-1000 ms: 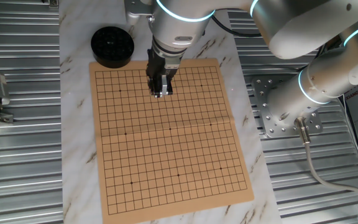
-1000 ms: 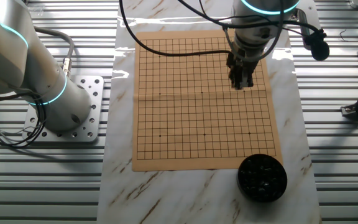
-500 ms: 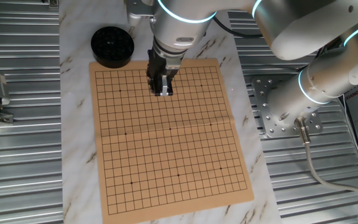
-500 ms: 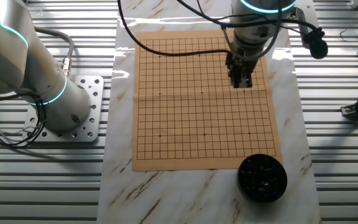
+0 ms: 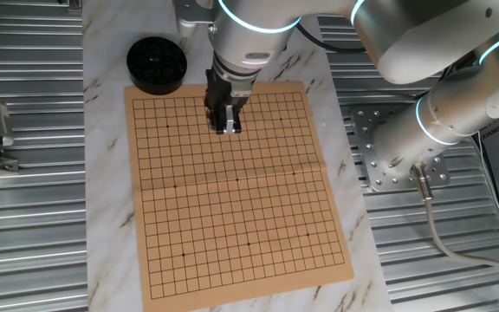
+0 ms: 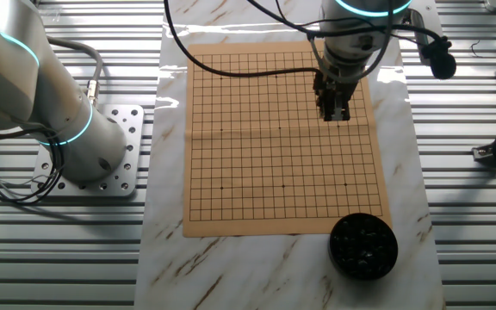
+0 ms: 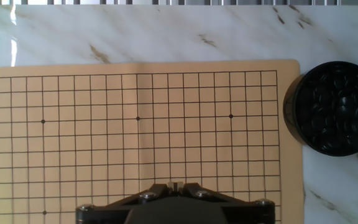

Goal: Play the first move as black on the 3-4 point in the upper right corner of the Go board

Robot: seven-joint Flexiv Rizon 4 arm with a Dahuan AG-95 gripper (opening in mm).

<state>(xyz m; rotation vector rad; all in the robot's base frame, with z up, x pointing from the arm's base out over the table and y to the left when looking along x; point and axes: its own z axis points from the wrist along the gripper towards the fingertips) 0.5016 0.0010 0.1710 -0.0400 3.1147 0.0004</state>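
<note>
One tool [image 5: 223, 126] above gridded tan Go board [image 5: 232, 199], fingers seemingly pressed together, round black bowl [image 7: 334, 116] beside.

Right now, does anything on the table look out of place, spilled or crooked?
Nothing stands out. The Go board lies flat on the marble mat with no stones on its grid. The black bowl sits upright just off one corner, its stones inside. The gripper hangs over the board near that end.
</note>
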